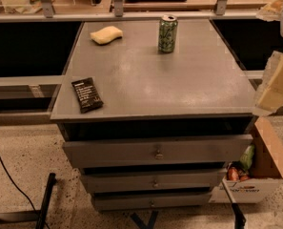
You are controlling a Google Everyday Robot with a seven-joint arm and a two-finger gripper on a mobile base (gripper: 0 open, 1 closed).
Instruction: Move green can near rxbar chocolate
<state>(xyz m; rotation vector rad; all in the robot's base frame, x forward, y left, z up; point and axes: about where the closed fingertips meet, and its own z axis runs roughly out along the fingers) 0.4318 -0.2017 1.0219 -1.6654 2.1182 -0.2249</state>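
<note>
The green can (pixel 167 33) stands upright near the back edge of the grey cabinet top (pixel 169 85), right of its middle. The rxbar chocolate (pixel 87 94), a flat black wrapper with white text, lies near the front left corner. They are far apart, on a diagonal across the top. My gripper (pixel 273 86) shows as pale blocky parts at the right edge of the camera view, beside the cabinet's right side and partly cut off. It is well to the right of the can and touches nothing.
A pale yellow sponge (pixel 106 34) lies at the back left of the top. Three drawers (pixel 156 151) stand slightly open below. A cardboard box (pixel 265 168) with items sits on the floor at the right. A shelf rail (pixel 131 14) runs behind.
</note>
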